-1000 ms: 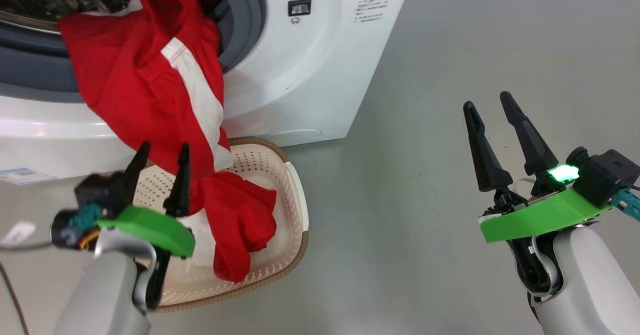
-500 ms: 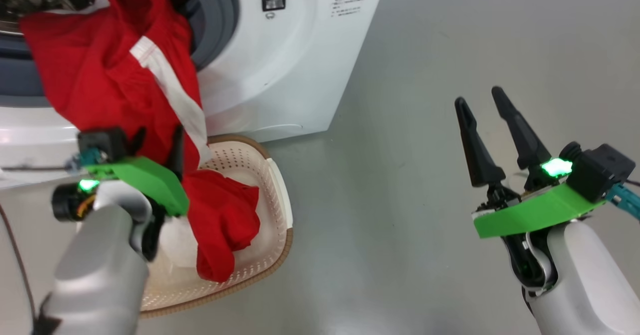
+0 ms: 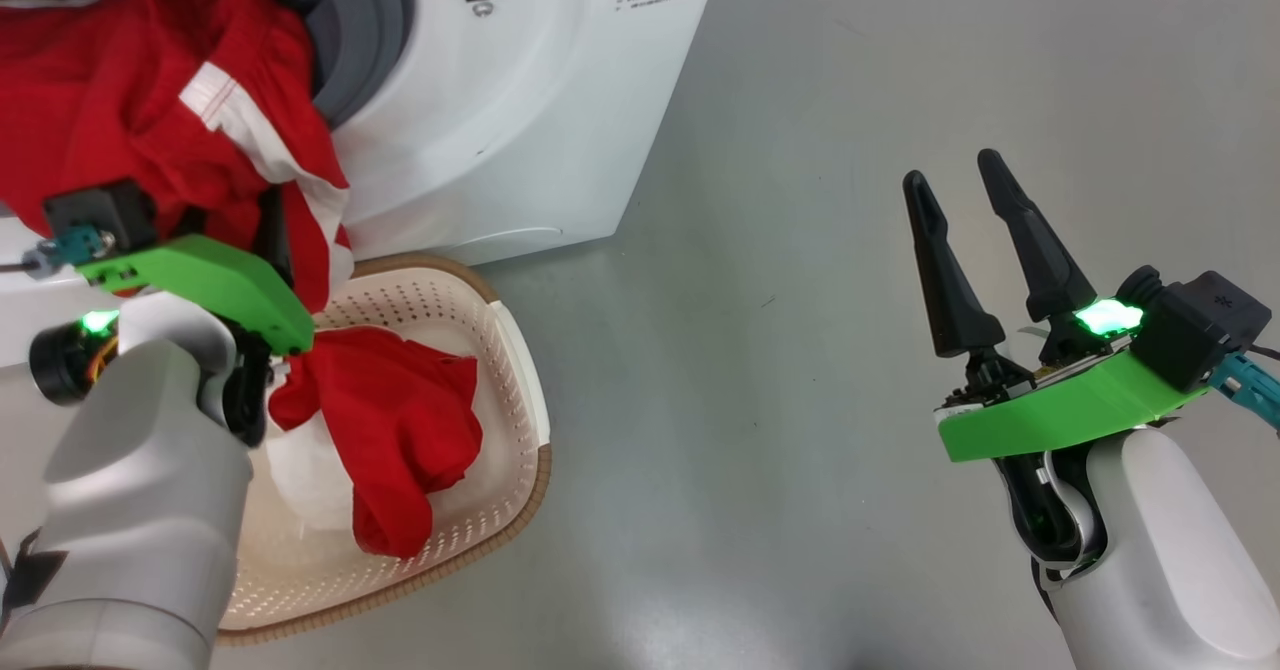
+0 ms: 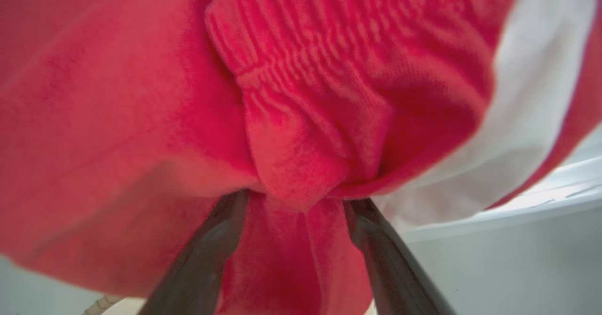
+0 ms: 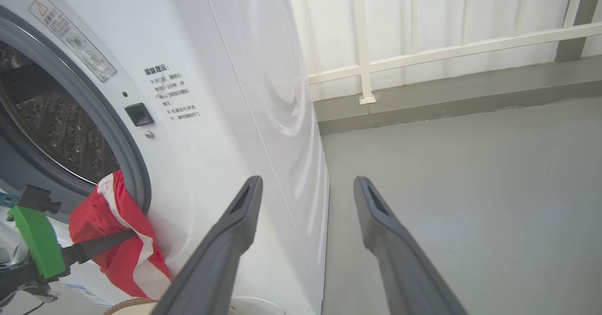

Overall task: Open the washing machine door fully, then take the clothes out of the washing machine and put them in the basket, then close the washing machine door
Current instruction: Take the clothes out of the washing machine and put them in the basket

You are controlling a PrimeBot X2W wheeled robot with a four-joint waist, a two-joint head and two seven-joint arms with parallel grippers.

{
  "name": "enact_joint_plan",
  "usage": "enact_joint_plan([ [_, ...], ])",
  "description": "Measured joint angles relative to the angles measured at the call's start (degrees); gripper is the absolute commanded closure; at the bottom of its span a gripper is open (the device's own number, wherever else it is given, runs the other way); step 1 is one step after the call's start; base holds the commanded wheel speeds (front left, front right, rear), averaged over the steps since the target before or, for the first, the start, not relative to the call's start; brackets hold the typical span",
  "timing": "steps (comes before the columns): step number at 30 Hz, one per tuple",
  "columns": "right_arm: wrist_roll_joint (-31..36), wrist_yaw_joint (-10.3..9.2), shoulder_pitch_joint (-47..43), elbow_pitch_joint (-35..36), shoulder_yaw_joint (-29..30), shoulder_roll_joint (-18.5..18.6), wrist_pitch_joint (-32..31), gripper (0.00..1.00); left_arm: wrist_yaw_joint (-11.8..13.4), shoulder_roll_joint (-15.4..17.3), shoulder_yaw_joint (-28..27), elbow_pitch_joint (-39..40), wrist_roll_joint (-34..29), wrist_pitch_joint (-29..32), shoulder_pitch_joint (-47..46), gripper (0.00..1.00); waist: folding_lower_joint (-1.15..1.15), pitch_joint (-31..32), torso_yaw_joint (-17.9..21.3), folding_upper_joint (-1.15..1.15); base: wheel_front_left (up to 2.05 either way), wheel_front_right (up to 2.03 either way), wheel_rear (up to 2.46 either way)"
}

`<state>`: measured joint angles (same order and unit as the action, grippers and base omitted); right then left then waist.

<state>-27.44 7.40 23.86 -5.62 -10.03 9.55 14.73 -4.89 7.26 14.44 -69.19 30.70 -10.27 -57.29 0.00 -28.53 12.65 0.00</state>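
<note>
Pale grey forearms [image 3: 1150,550], green wrist plates [image 3: 1050,420], green LEDs [image 3: 1100,317], teal connectors [image 3: 1245,382]; right tool [image 3: 950,167]: 2 long black fingers [image 3: 945,280].

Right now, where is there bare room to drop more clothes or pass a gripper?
Free: the floor between the washing machine, the basket and the open right gripper; the basket's perforated right side. Crowded: its middle under the dropped garment, and the drum mouth, where the hanging garment drapes over the left gripper.

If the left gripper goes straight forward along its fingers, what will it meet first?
The red clothes hanging from the washing machine: a fold sits between the open fingers of the left gripper, probably touching them.
</note>
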Motion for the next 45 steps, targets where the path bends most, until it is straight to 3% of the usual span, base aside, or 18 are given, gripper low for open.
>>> enact_joint_plan([
  [1,0.0,0.0,0.0,0.0,0.1,0.0,0.0,0.0,0.0,-0.1,-0.1,-0.6,0.3,-0.3,-0.4,0.03,0.0,0.0,0.0,0.0,0.0,0.0,0.0],
  [2,0.0,0.0,0.0,0.0,0.1,0.0,0.0,0.0,0.0,-0.1,-0.2,-1.1,0.3,-0.8,-0.5,0.2,0.0,0.0,0.0,0.0,0.0,0.0,0.0],
  [3,0.0,0.0,0.0,0.0,0.2,0.0,0.0,0.0,0.0,-0.2,-0.3,-1.4,0.4,-1.3,-0.5,0.51,0.0,0.0,-0.1,0.0,0.0,0.0,0.0],
  [4,0.0,0.0,0.0,0.0,0.3,0.0,0.0,0.0,0.0,-0.2,-0.5,-1.6,0.5,-1.8,-0.6,0.66,0.0,0.0,-0.2,0.0,0.0,0.0,0.0],
  [5,0.0,0.0,0.0,0.0,0.3,0.0,0.0,0.0,0.0,-0.2,-0.6,-1.7,0.7,-2.3,-0.6,0.66,0.0,0.1,-0.3,0.0,0.0,0.0,0.0],
  [6,0.0,0.0,0.0,0.0,0.4,0.0,0.0,0.0,0.0,-0.1,-0.8,-1.8,0.8,-2.5,-0.7,0.92,0.0,0.1,-0.4,0.0,0.0,0.0,0.0],
  [7,0.0,0.0,0.0,0.0,0.4,0.0,0.0,0.0,0.0,-0.2,-0.8,-2.1,0.8,-2.5,-0.8,1.0,0.0,0.2,-0.5,0.0,0.0,0.0,0.0],
  [20,0.0,0.0,0.0,-0.6,0.4,0.1,0.0,0.0,-1.6,-1.6,2.2,-0.6,-0.5,-4.0,0.5,1.0,0.0,2.2,-2.7,0.0,0.0,0.0,0.0],
  [40,0.0,0.0,-2.8,-1.6,0.3,1.3,0.0,0.0,-1.9,0.3,0.5,36.3,-8.3,-4.2,22.4,1.0,0.0,8.9,-7.7,0.0,0.0,0.0,0.0],
  [45,-0.4,0.0,-2.9,-1.6,0.1,1.4,0.0,0.0,-0.7,1.9,0.3,46.3,-9.9,-4.2,26.8,1.0,0.0,10.3,-8.9,0.0,0.0,0.0,0.0],
])
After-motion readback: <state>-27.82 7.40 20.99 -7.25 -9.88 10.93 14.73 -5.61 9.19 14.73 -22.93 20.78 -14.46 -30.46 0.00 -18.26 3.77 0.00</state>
